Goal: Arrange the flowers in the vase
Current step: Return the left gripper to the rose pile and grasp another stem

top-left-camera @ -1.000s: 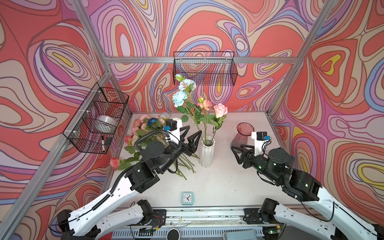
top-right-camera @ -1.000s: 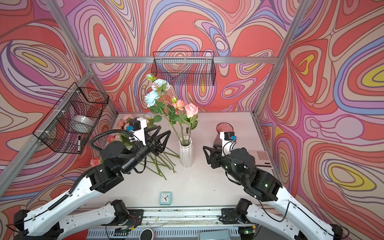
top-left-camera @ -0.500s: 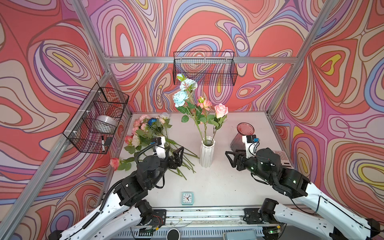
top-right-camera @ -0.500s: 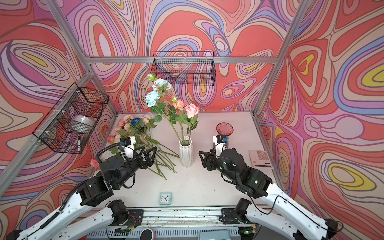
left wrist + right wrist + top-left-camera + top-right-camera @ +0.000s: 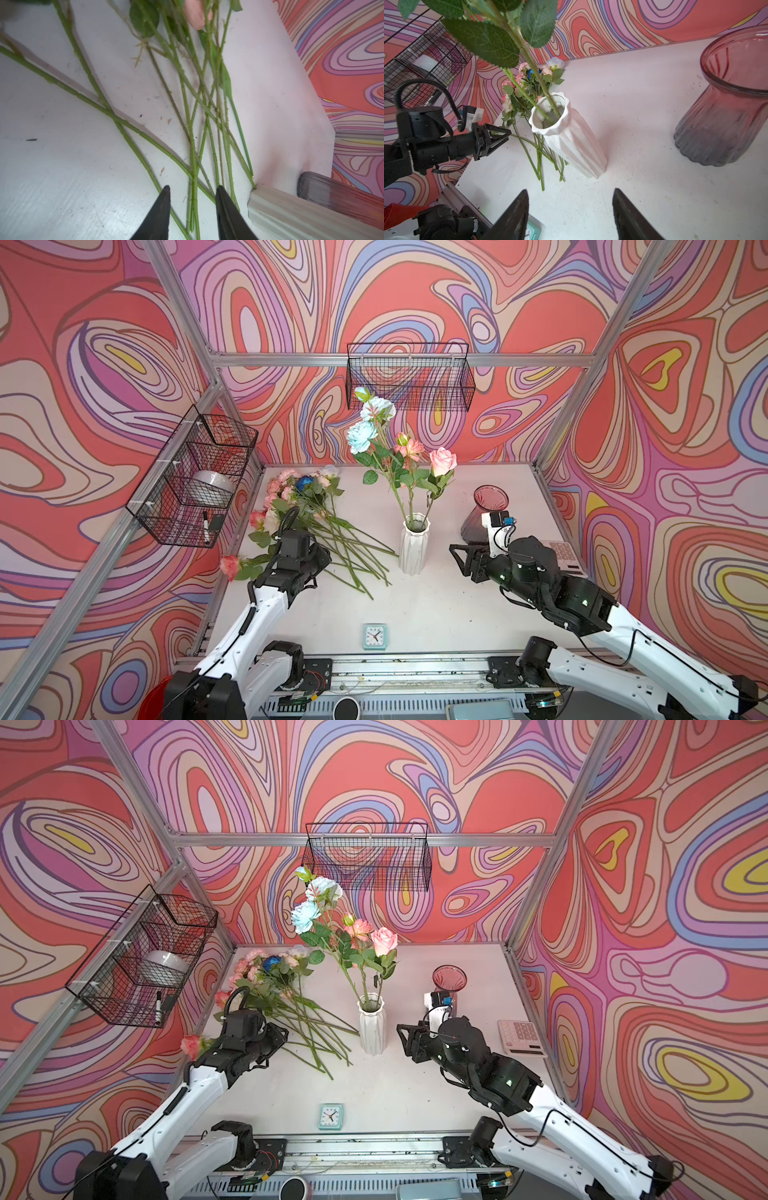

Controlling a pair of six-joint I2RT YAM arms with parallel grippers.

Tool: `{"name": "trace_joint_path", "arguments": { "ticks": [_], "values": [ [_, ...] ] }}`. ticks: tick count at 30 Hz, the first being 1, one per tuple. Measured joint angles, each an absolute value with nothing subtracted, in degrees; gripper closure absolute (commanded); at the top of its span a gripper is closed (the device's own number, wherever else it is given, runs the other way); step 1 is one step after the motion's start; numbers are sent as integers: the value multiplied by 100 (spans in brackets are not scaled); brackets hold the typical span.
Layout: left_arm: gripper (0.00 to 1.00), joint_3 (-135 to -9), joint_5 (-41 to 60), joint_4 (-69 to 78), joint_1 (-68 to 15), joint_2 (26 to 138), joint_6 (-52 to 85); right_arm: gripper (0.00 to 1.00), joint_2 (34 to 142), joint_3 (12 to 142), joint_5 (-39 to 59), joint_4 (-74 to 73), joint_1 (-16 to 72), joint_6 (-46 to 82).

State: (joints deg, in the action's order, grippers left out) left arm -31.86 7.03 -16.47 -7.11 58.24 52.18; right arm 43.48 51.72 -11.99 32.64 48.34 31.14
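In both top views the white vase (image 5: 413, 545) stands upright in the middle of the worktop (image 5: 436, 614) with a few flowers (image 5: 409, 456) standing in it. The other flowers (image 5: 270, 977) lie heaped on the worktop to its left, their stems fanned toward the vase. The left pincer (image 5: 282, 1036) sits low over those stems, and the right pincer (image 5: 456, 559) hangs just right of the vase, in front of a pink glass vase (image 5: 488, 510). The left wrist view shows the left pincer (image 5: 192, 189) with its fingers parted and several green stems (image 5: 187, 104) lying between the tips, not pinched. The right wrist view shows the right pincer (image 5: 570, 192) spread wide with nothing in it, pointing toward the white vase (image 5: 571, 137).
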Motion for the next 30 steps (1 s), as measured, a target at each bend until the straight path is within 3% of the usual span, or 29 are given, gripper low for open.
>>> {"name": "trace_joint_path", "arguments": {
  "ticks": [10, 15, 30],
  "values": [
    [71, -2838, 781, -1070, -167, 6733, 5537, 35, 4285, 5172, -1221, 3262, 4834, 3114],
    [69, -2825, 657, -906, -126, 6978, 5568, 35, 4265, 5172, -1258, 3267, 4834, 3107],
    [76, -2816, 963, 156, -102, 7793, 5815, 35, 4250, 5172, -1304, 3269, 4834, 3096]
  ]
}}
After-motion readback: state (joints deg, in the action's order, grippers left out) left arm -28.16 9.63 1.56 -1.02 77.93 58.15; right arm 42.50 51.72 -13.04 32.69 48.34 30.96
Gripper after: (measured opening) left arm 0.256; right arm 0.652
